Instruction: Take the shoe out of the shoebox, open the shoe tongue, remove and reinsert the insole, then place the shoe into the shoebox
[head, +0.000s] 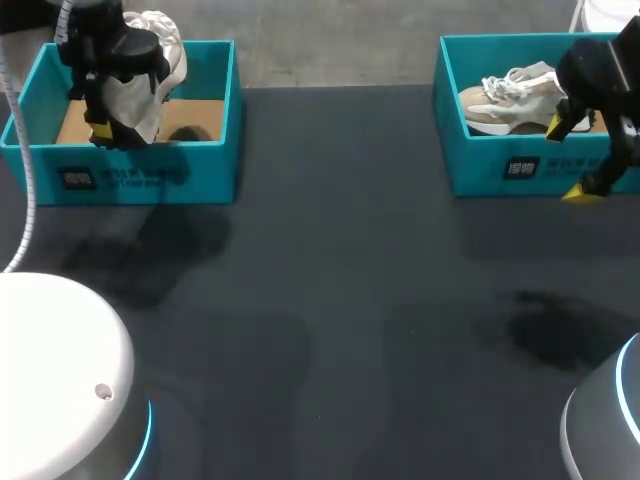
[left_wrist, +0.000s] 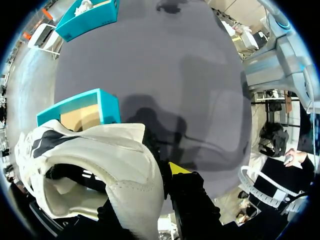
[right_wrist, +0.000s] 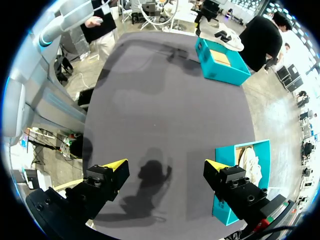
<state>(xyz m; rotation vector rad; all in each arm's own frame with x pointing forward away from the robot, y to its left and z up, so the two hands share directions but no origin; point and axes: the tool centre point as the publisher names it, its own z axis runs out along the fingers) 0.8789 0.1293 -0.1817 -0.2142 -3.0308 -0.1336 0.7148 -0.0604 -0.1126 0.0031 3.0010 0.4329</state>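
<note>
My left gripper (head: 108, 115) is shut on a white shoe (head: 152, 58) with dark accents, holding it tilted just above the left teal shoebox (head: 130, 172). In the left wrist view the shoe (left_wrist: 112, 165) fills the space at the gripper (left_wrist: 165, 172); one yellow fingertip (left_wrist: 177, 168) shows beside it and the box (left_wrist: 82, 107) lies below. My right gripper (head: 568, 160) hangs open over the front wall of the right teal shoebox (head: 500, 170), which holds a beige-and-white shoe (head: 515, 95). Nothing sits between the right gripper's (right_wrist: 165, 167) fingers; its box (right_wrist: 240, 167) lies beside one finger.
The dark table (head: 350, 300) stretches between the two boxes. White rounded robot bases stand at the front left (head: 55, 370) and front right (head: 610, 420) corners.
</note>
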